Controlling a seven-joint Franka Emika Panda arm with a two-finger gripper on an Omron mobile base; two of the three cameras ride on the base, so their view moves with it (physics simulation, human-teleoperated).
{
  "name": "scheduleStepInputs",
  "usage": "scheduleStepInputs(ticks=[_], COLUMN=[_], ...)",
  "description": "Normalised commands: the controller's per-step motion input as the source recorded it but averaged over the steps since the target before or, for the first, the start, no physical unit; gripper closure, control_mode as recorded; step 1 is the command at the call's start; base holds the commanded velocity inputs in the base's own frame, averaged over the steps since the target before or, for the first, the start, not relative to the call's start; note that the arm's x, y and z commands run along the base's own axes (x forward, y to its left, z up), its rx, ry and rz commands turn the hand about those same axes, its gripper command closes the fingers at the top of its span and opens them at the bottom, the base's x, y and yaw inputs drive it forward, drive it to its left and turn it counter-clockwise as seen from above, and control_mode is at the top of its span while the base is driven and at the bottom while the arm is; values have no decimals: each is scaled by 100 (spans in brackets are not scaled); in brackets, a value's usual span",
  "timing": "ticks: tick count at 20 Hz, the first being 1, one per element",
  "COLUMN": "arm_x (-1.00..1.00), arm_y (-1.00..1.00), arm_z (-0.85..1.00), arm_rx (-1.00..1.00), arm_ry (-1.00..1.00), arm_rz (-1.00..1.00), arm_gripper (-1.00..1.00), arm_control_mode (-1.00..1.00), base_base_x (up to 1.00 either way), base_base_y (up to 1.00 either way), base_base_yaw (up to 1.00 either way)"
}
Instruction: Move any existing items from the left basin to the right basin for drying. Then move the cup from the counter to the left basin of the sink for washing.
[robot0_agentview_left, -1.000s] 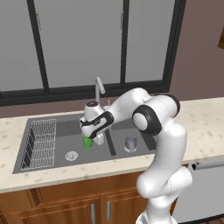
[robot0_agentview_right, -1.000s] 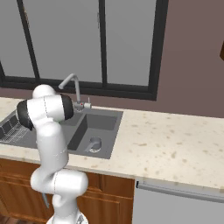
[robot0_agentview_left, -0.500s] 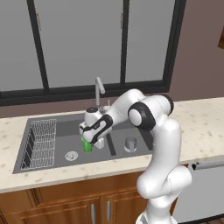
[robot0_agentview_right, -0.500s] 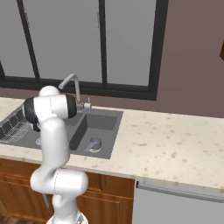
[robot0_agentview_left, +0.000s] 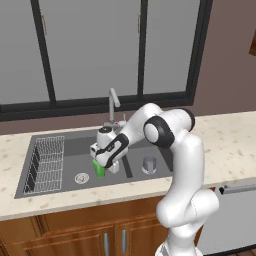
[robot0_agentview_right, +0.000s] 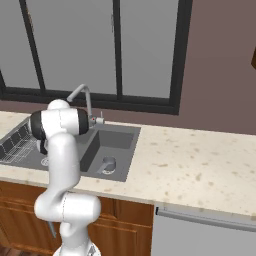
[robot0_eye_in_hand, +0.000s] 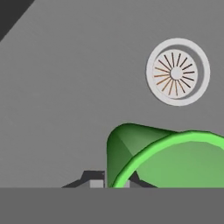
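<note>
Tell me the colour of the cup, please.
Bright green, plain; the cup shows best in the hand view.

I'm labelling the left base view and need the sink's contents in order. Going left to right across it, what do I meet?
White wire rack → round silver drain → small bright green cup held in the gripper → grey metallic cylinder in the narrower right basin.

The cup (robot0_agentview_left: 99, 169) sits inside the left basin (robot0_agentview_left: 70, 150), beside its drain (robot0_agentview_left: 81, 177).

place: rendered kitchen
signs: dark grey double-basin sink (robot0_agentview_left: 70, 145) w/ slim silver faucet (robot0_agentview_left: 114, 102), beige speckled stone counter (robot0_agentview_right: 200, 170), brown wooden cabinets (robot0_agentview_left: 65, 235)
</note>
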Motion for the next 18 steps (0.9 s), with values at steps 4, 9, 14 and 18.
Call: scheduleStepInputs(ticks=[4, 9, 14, 18], arm_x=[13, 16, 1, -2], arm_y=[0, 0, 0, -1], arm_z=[-11, -12, -10, 1], arm_rx=[0, 0, 0, 0], arm_ry=[-1, -1, 0, -1], arm_rz=[0, 0, 2, 0], arm_gripper=[100, 100, -100, -100], arm_control_mode=[-100, -100, -100, -100], base_base_x=[0, 0, 0, 0], base_base_y=[0, 0, 0, 0], base_base_yaw=[0, 0, 0, 0])
